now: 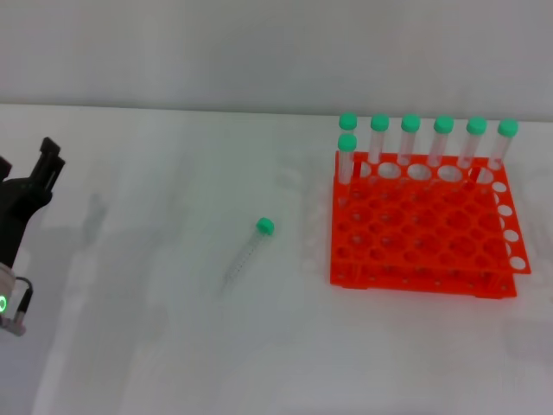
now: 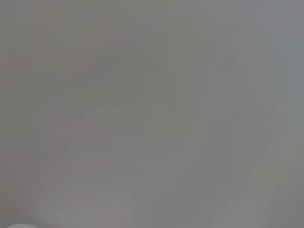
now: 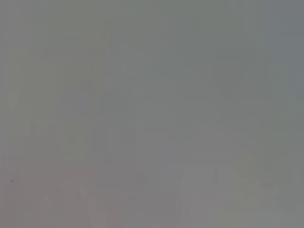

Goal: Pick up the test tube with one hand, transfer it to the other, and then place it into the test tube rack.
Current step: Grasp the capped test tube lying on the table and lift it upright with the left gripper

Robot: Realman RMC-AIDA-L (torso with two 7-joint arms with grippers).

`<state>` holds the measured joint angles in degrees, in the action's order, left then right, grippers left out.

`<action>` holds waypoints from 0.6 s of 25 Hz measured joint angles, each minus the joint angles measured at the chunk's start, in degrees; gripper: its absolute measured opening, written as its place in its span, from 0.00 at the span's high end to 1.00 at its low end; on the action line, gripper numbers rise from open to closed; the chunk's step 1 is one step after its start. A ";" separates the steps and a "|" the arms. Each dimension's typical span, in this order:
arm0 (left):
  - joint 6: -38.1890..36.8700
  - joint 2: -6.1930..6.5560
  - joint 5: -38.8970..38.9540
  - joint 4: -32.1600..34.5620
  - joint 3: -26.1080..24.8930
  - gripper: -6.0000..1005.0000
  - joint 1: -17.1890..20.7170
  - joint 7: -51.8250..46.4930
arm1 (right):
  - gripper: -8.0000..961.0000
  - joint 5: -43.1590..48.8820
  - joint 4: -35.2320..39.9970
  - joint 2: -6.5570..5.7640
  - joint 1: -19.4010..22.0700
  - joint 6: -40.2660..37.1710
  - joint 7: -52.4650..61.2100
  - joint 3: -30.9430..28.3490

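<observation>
The test tube (image 1: 245, 252) lies on the white table, its green cap (image 1: 264, 226) pointing toward the back right. The orange test tube rack (image 1: 415, 281) stands to its right, with several green-capped tubes (image 1: 410, 138) upright along its back row and one in the second row at the back left. My left gripper (image 1: 48, 157), black with a small green light on the forearm, hovers at the far left edge of the head view, well away from the tube. My right gripper is out of view. Both wrist views show only plain grey.
The white table (image 1: 155, 346) spreads between the left gripper and the lying tube. A pale wall runs along the back.
</observation>
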<state>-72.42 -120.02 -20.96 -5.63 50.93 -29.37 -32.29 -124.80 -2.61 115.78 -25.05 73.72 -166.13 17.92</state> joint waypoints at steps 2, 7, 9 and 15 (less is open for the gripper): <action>0.24 0.07 -0.83 0.08 0.13 0.12 -0.58 -1.11 | 0.10 -0.02 0.00 -0.02 -0.03 0.02 0.01 0.00; 9.32 2.17 -7.36 9.00 6.05 0.13 -1.20 -16.94 | 0.10 -0.08 -0.01 -0.01 -0.13 0.07 0.31 -0.09; 15.12 3.53 -13.05 16.55 10.83 0.13 -0.36 -26.15 | 0.10 -0.08 0.19 -0.04 -0.27 0.12 1.08 -0.09; 21.40 7.59 -32.71 31.72 14.35 0.13 0.25 -50.96 | 0.10 0.01 0.36 -0.04 -0.43 0.18 1.60 -0.09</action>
<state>-51.02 -112.42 -53.67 26.10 65.28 -29.12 -83.25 -124.79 -2.25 115.74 -25.48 73.90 -164.53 17.84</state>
